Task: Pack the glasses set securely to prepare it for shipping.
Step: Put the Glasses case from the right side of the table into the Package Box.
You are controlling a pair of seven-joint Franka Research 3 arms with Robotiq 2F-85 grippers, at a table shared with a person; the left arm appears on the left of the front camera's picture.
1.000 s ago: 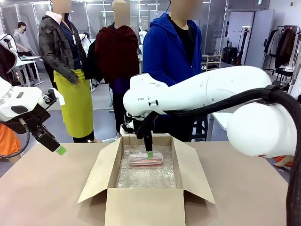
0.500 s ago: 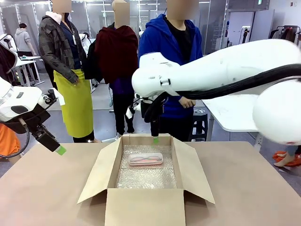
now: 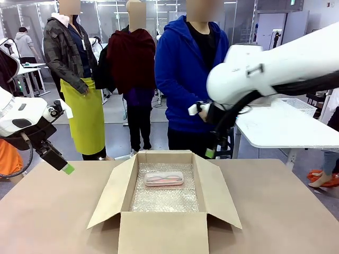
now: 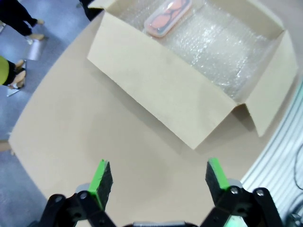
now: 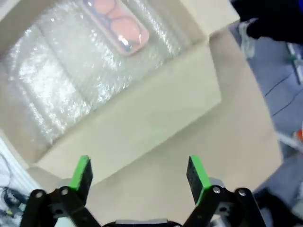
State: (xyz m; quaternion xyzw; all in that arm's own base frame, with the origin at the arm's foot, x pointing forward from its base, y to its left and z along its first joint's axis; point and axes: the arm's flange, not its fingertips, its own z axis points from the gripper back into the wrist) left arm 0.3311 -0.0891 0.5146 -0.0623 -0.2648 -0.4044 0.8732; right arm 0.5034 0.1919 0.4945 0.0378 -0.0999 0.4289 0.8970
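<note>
A brown box (image 3: 164, 233) sits open in the middle of the table (image 3: 275, 211). Its flaps lean out to all sides. Bubble wrap (image 3: 164, 200) covers the bottom. No writing can be read on the box.

The case (image 3: 163, 179) is clear with pink inside. It lies flat on the wrap at the far end of the box, touching nothing else.

A person (image 3: 185, 69) in a blue hoodie stands just behind the box. To the right is a white table (image 3: 280, 129) with a white basket (image 3: 299, 106) on it.

The right gripper (image 3: 210, 153) hangs in the air near the box's far right corner, close in front of the person. In the right wrist view its jaws (image 5: 139, 174) are wide open and hold nothing. The box wall (image 5: 142, 127) is between them and the case (image 5: 116, 26), which is farther off and lower down.

The left gripper (image 3: 68, 169) hangs over the left side of the table, well apart from the box. In the left wrist view its jaws (image 4: 158, 179) are wide open and empty too. Bare table is under them. The box's side flap (image 4: 165, 99) lies between them and the case (image 4: 168, 16).
</note>
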